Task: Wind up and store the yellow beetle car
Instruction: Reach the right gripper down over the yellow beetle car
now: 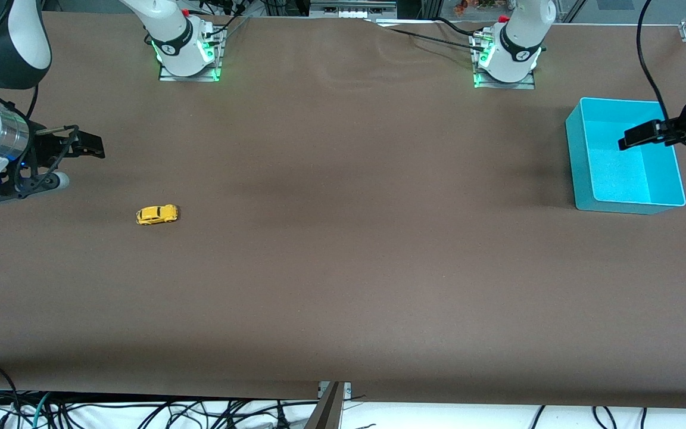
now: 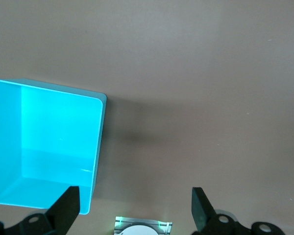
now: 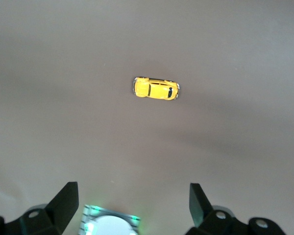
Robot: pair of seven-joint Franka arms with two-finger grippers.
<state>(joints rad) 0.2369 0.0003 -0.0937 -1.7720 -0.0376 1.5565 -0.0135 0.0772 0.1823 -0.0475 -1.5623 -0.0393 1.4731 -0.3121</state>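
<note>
The yellow beetle car (image 1: pixel 156 214) stands on its wheels on the brown table, toward the right arm's end; it also shows in the right wrist view (image 3: pixel 156 88). My right gripper (image 1: pixel 84 145) hangs open and empty in the air above the table, apart from the car; its fingertips (image 3: pixel 67 197) stand wide apart. The turquoise bin (image 1: pixel 633 201) sits at the left arm's end and is empty; it also shows in the left wrist view (image 2: pixel 99 142). My left gripper (image 1: pixel 638 136) hangs open and empty high above the table beside the bin, its fingertips (image 2: pixel 68 201) wide apart.
The two arm bases (image 1: pixel 188 50) (image 1: pixel 507 59) stand along the table's edge farthest from the front camera. Cables (image 1: pixel 646 53) run near the bin. The table's front edge (image 1: pixel 343 396) has cables below it.
</note>
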